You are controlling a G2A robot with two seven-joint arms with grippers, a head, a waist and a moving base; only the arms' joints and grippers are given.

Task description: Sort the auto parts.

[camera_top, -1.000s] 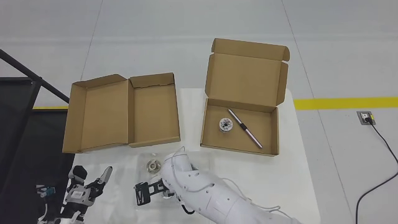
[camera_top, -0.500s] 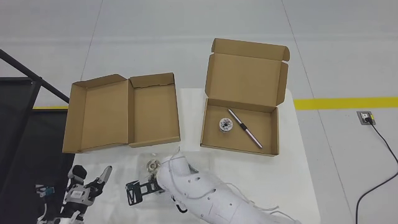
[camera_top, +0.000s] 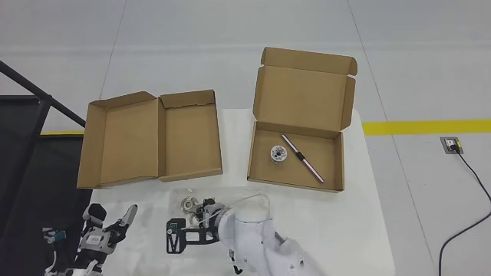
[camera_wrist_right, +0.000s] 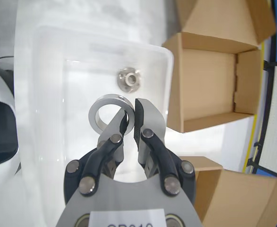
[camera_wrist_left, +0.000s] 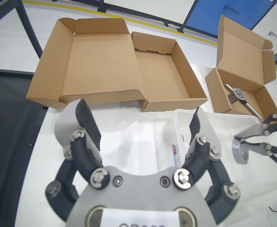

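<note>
Your right gripper (camera_wrist_right: pixel 130 114) has its jaws clamped on the wall of the metal ring (camera_wrist_right: pixel 94 116), held over the clear bin (camera_wrist_right: pixel 46 72), where a flanged hub (camera_wrist_right: pixel 129 80) lies on the bin's floor. Your left gripper (camera_wrist_left: pixel 140 119) sits beside the bin with jaws apart, near the white worktop's (camera_top: pixel 360 215) front left edge. A strip of worktop separates the bin from the flat open box (camera_top: pixel 153 138) and the raised-lid box (camera_top: pixel 303 123); pale floor with a yellow line (camera_top: pixel 430 127) lies beyond.
</note>
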